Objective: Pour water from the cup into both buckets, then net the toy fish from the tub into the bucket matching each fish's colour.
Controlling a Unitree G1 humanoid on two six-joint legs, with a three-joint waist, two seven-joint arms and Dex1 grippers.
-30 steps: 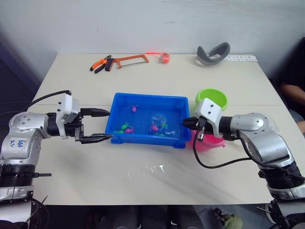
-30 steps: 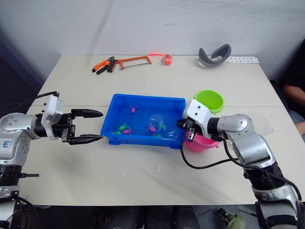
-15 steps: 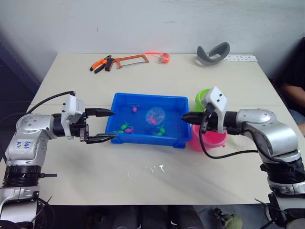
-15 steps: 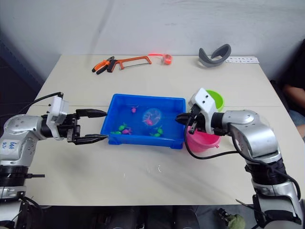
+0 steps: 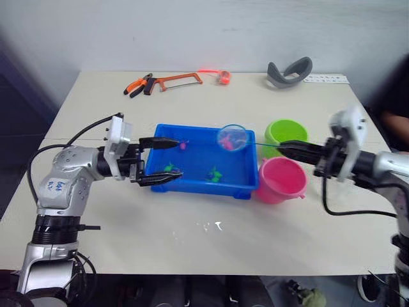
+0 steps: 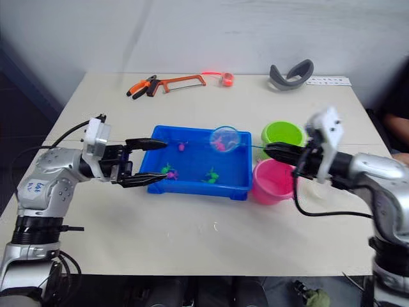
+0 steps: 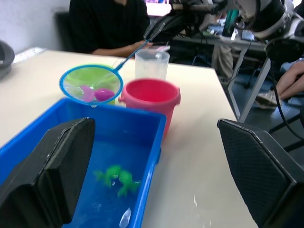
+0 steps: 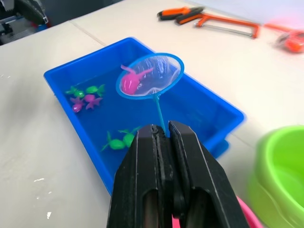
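Right tool (image 5: 285,148) is clamped on the net (image 5: 232,137) handle; the hoop is held above the far right corner of the tub (image 5: 192,186) with a pink fish (image 8: 130,80) in the mesh. Left tool (image 5: 167,158) is spread wide, empty, fingers over the tub's left end. Green and pink fish (image 5: 214,174) remain in the tub water. Pink bucket (image 5: 282,180) sits just right of the tub, green bucket (image 5: 285,133) behind it, the cup (image 7: 152,63) near both. Hacksaw (image 5: 177,80) and pliers (image 5: 137,86) lie at the worktop's far edge.
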